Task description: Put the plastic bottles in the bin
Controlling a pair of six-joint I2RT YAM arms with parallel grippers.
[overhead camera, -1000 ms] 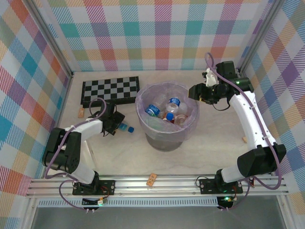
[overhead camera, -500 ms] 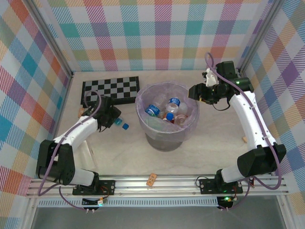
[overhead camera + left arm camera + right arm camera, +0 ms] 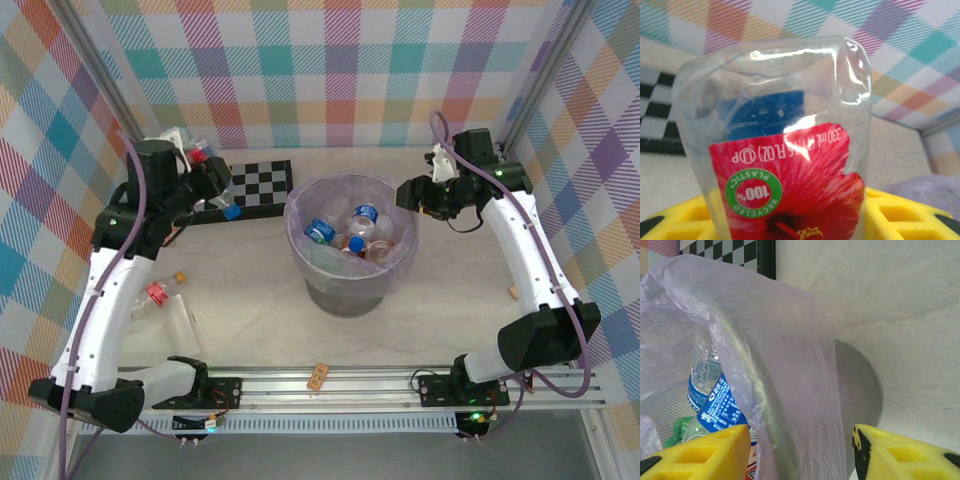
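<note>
My left gripper is raised over the back left of the table, shut on a clear plastic bottle with a red flower label. Its blue cap points down toward the chequered board. The bin, a grey bucket lined with a lilac bag, stands mid-table and holds several bottles. My right gripper hovers at the bin's right rim, open, its yellow fingers either side of the bag-covered rim. Another clear bottle with red on it lies on the table at the left.
The black-and-white chequered board lies at the back, left of the bin. Small tan wooden pieces sit near the front rail and by the right arm. Plaid walls close in the back and both sides.
My left arm has closed on the blue-capped bottle beside the bin, lifted it off the table and swung it up toward the back left. The right arm has not moved.
</note>
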